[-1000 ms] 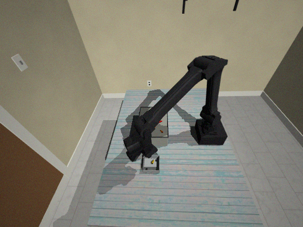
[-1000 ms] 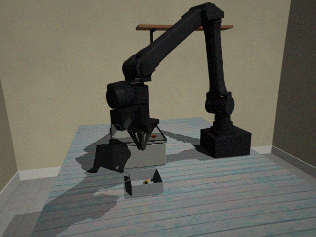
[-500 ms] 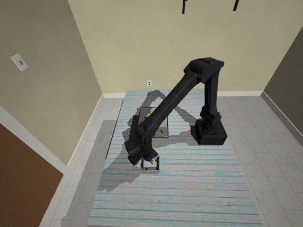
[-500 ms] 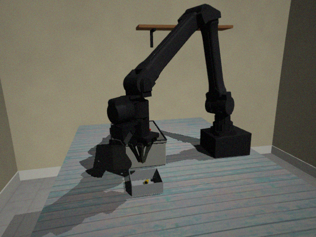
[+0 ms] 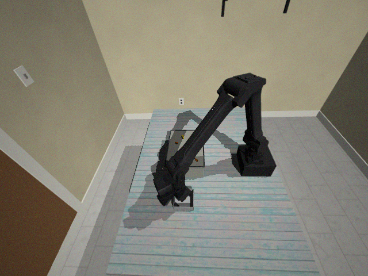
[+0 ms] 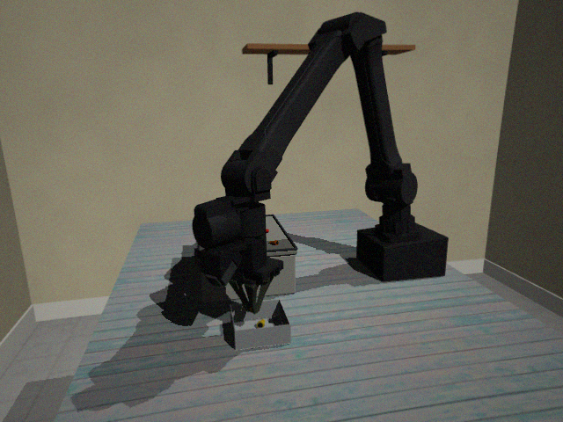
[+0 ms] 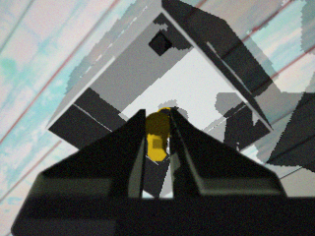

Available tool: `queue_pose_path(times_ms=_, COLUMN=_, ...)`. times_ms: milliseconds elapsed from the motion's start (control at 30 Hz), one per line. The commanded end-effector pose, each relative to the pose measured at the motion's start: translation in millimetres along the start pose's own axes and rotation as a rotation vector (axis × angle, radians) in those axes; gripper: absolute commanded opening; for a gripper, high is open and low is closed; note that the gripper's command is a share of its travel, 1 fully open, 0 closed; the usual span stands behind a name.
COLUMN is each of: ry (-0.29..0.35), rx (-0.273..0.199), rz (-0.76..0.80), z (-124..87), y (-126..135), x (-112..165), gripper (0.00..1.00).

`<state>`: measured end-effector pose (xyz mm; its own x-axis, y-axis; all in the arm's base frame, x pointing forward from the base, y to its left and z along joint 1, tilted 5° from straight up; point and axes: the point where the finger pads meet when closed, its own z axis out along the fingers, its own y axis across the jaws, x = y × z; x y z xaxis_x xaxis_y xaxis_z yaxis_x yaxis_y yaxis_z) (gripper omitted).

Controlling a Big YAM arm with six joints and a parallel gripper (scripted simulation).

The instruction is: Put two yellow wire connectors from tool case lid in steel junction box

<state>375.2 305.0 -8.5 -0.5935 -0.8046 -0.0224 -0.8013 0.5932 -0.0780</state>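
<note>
My gripper [image 7: 157,119] is shut on a yellow wire connector [image 7: 157,140] and holds it low inside the open top of the steel junction box [image 7: 187,79]. In the exterior view the fingers [image 6: 251,303] reach down into the box [image 6: 257,331], where another yellow connector [image 6: 260,323] lies on the floor. In the wrist view that one is almost hidden behind the held one. The tool case lid [image 5: 187,148] behind the box carries a yellow connector [image 5: 182,137] and two orange ones [image 5: 176,142].
The grey tool case [image 6: 281,271] stands just behind the junction box, close to my wrist. The arm's black base [image 6: 402,254] sits at the right of the plank table. A wooden shelf [image 6: 281,47] hangs on the back wall.
</note>
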Motion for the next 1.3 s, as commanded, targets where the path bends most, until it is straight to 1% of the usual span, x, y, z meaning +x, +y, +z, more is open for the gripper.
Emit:
queue_pose_path(times_ms=0, ry=-0.004, rx=0.003, rz=0.001, z=13, y=-6, x=0, gripper=0.09)
queue_pose_path(times_ms=100, ry=-0.004, rx=0.003, rz=0.000, z=16, y=-6, x=0, gripper=0.09)
queue_pose_path(times_ms=233, ry=-0.030, rx=0.009, rz=0.002, z=13, y=-8, x=-8, gripper=0.09)
queue_pose_path(times_ms=400, ry=-0.016, rx=0.005, rz=0.002, z=27, y=-7, x=-4, gripper=0.09)
queue_pose_path(times_ms=600, ry=-0.007, rx=0.003, rz=0.002, z=36, y=-6, x=-1, gripper=0.09)
queue_pose_path(times_ms=667, ry=-0.007, rx=0.003, rz=0.002, z=36, y=-6, x=-1, gripper=0.09)
queue_pose_path(times_ms=800, ry=-0.033, rx=0.010, rz=0.003, z=26, y=-8, x=-9, gripper=0.09)
queue_pose_path(times_ms=933, ry=-0.046, rx=0.013, rz=0.003, z=21, y=-9, x=-13, gripper=0.09)
queue_pose_path(times_ms=1267, ry=-0.055, rx=0.015, rz=0.003, z=17, y=-9, x=-15, gripper=0.09)
